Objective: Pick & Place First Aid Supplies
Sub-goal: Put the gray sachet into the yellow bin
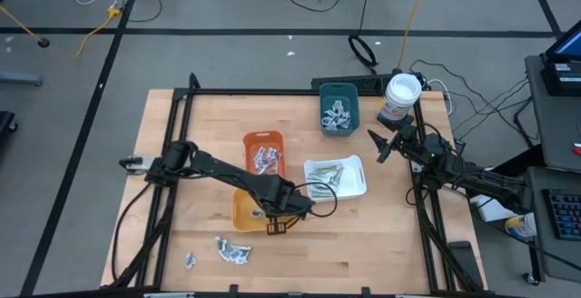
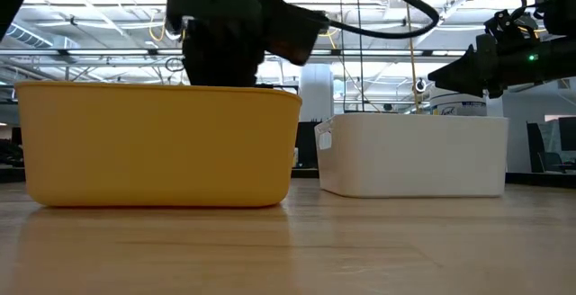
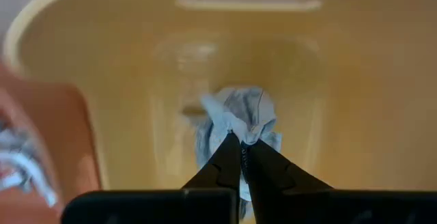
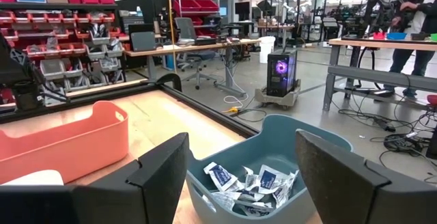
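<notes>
Left gripper (image 3: 240, 157): my jaws clenched on a crumpled silvery-white sachet (image 3: 240, 118), pinched at my fingertips.
Sachet position: inside yellow tray (image 1: 245, 209), lower centre of high view.
Right gripper (image 1: 382, 144): released, hovering beside teal tray (image 1: 339, 89), upper right.

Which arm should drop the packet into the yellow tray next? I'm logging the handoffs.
Left. The left gripper is shut on a packet directly over the yellow tray. The right gripper is open, empty, hanging beside the teal tray at the table's far side.
</notes>
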Motion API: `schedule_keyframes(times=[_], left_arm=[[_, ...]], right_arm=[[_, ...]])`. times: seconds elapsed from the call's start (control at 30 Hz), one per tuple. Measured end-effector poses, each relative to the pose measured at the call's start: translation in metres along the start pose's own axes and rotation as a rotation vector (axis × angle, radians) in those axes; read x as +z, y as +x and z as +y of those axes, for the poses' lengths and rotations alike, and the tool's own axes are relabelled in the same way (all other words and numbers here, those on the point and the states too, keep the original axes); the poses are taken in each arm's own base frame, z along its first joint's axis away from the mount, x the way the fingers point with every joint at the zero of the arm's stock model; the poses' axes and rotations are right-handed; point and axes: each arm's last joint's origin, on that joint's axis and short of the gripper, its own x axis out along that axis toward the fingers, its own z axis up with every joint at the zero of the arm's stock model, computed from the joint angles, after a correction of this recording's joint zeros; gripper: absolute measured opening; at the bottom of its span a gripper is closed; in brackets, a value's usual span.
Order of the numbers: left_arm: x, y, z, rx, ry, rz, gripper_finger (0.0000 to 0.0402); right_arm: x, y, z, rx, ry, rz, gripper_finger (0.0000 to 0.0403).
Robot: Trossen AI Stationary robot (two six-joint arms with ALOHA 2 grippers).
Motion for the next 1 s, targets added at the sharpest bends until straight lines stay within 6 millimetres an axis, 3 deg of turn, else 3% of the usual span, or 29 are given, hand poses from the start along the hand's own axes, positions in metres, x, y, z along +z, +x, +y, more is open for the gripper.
schedule_keyframes(times=[0.23,0.43,0.7,1.0], left_arm=[[0.003,0.006,0.001,-0.004,-0.006,0.004,0.0077],[0.001,0.001,0.003,-0.029,-0.004,0.015,0.0174],[-0.015,-0.028,0.010,-0.040,-0.201,0.049,0.0292],[-0.035,-0.062,0.005,-0.079,-0.407,-0.012,0.0337]], right_arm=[[0.000,0.000,0.000,0.000,0.000,0.000,0.0263],[0.000,0.000,0.000,0.000,0.000,0.000,0.0263],[0.000,0.000,0.000,0.000,0.000,0.001,0.0263],[0.000,0.000,0.000,0.000,0.000,-0.001,0.0263]])
